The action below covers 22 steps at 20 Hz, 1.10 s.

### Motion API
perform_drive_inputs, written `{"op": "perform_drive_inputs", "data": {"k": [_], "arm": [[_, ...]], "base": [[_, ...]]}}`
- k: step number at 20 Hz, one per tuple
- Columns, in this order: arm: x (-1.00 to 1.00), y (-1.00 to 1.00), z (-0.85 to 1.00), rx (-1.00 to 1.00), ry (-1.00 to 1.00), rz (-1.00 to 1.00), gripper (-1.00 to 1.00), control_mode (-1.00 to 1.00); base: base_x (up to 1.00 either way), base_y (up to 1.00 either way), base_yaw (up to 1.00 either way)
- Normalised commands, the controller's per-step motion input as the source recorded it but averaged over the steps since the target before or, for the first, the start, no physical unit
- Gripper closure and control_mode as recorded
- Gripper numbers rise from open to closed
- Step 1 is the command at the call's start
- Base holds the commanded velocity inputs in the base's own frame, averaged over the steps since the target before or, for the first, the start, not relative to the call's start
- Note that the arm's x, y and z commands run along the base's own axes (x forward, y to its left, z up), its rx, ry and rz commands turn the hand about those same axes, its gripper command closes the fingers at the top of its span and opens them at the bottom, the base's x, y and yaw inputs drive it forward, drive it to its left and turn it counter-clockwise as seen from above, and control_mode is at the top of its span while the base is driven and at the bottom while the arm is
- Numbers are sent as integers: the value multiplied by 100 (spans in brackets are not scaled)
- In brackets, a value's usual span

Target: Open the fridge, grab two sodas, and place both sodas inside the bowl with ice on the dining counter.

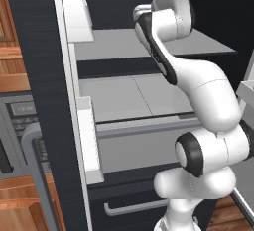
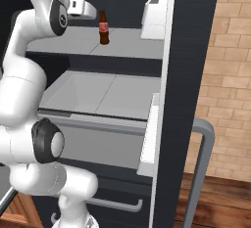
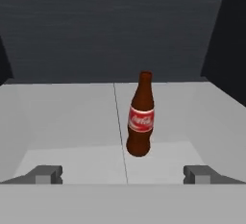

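Fridge open, doors swung wide. Upper shelf bare and pale. Bottle upright at its centre, 12 o'clock of gripper. Jaws wide apart, empty. Probably rigid, smooth, top-heavy; grip the labelled body, not the neck.

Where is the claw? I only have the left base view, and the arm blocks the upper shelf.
Observer: The claw is open, pointing at a brown soda bottle, not touching it.
Operator: Is the bottle upright?
Observer: Yes, it stands upright on the upper shelf, seen in the right base view.
Operator: And the right door?
Observer: The right door is swung open, with a white bin near the top of it.
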Motion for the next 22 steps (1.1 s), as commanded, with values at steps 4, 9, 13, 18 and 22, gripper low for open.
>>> {"op": "perform_drive_inputs", "data": {"k": [4, 9, 13, 18, 22], "arm": [[42, -15, 0, 0, 1, 0, -100, -100], [48, -1, 0, 0, 6, -1, -100, -100], [59, -1, -7, 0, 7, 0, -100, -100], [34, -20, -16, 0, 3, 0, -100, -100], [21, -23, -14, 0, 0, 0, -100, -100]], "base": [[0, 0, 0], [0, 0, 0], [0, 0, 0], [0, 0, 0], [0, 0, 0]]}}
